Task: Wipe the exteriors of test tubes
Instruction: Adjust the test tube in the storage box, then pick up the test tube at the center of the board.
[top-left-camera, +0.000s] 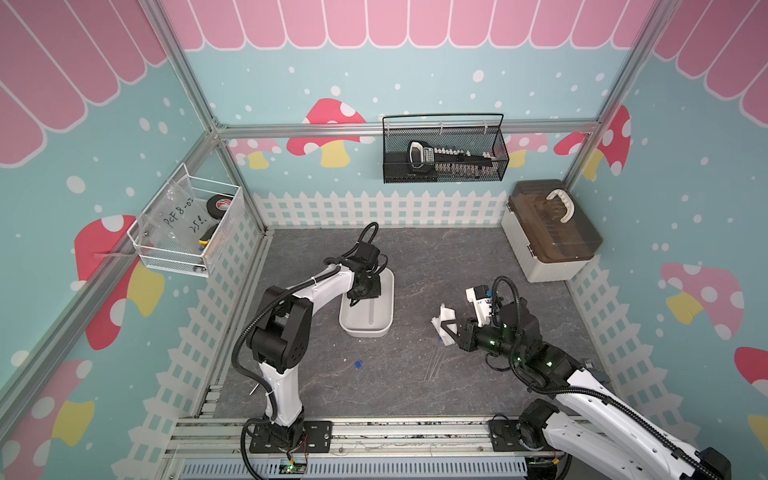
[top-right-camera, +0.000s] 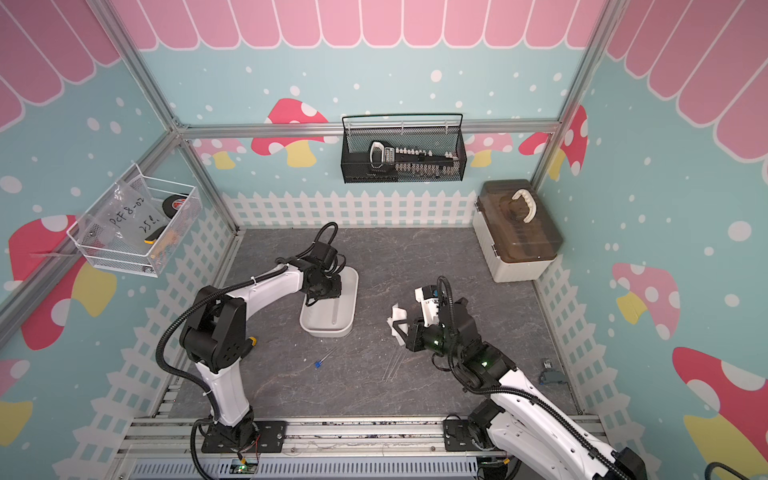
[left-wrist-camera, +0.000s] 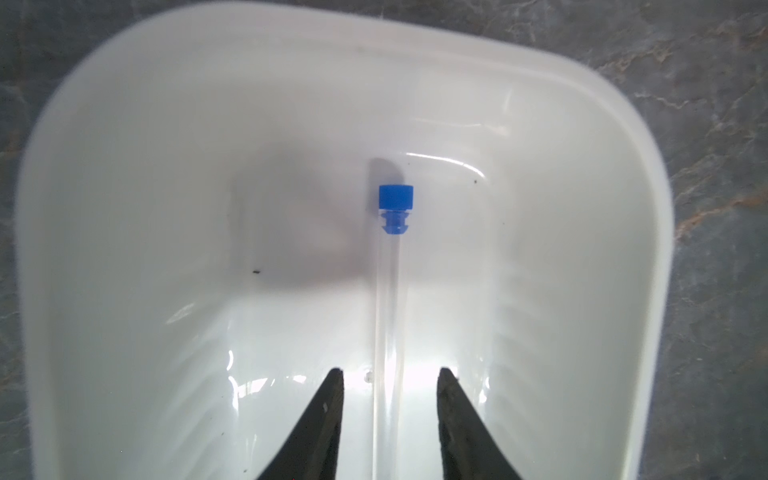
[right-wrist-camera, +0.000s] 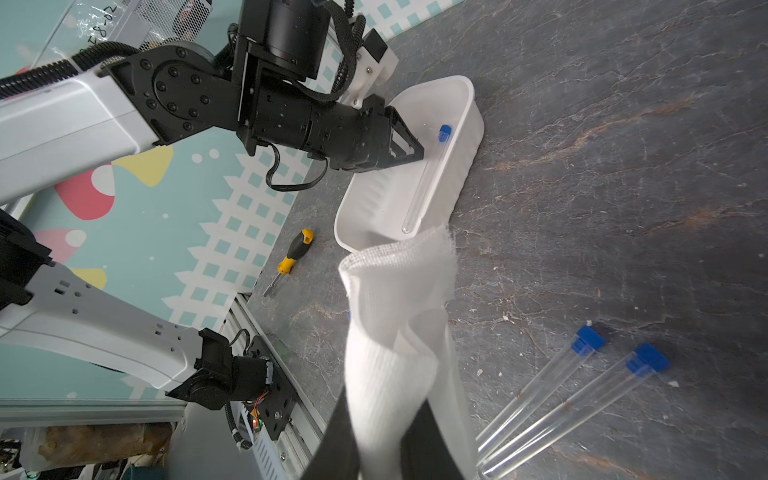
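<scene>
Left gripper (left-wrist-camera: 390, 374) poised inside the white rounded plastic tray (left-wrist-camera: 124, 174) at left-centre, jaws narrowly parted either side of a thin clear blue-capped test tube (left-wrist-camera: 388, 299); tube lying flat on the tray floor, touching neither finger; tray judged the collecting place for wiped tubes. Right gripper (right-wrist-camera: 384, 399), right of the tray, clamped on a bunched white woven cloth (right-wrist-camera: 395, 332) raised off the grey stone-patterned table (right-wrist-camera: 623, 166), presumably ready for the next wipe. On the table: two clear capped tubes (right-wrist-camera: 533, 389) side by side just near of the cloth; one lone capped tube (top-left-camera: 360, 363) just near of the tray. Left wrist view alone: gaps beside the tube. Right wrist view alone: yellow-and-black screwdriver (right-wrist-camera: 295, 257) by the left wall, mostly masked by the left arm in the top views; tube bodies sharp here, faint there.
</scene>
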